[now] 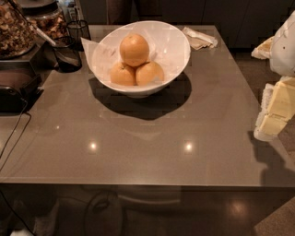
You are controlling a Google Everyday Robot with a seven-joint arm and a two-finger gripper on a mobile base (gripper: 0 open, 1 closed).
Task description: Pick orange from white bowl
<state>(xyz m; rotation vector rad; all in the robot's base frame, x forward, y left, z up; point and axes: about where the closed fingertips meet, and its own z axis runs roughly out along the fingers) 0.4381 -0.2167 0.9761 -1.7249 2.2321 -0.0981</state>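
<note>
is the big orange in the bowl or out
In. The orange sits atop two paler oranges inside the white bowl; the gripper hangs off the right edge of the table, far from the bowl.

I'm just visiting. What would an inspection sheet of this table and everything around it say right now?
Surface: glossy grey-brown table with two light reflections.
Job's things: orange rests on top of two paler oranges inside the white bowl.
Clutter: crumpled napkin behind the bowl; black mesh cups, food jars and a dark appliance at left.
Grippers: tool at the right edge, beside the table, well apart from the bowl.
Cables: black cable along the left edge.
Surroundings: dark cabinets behind the table.
</note>
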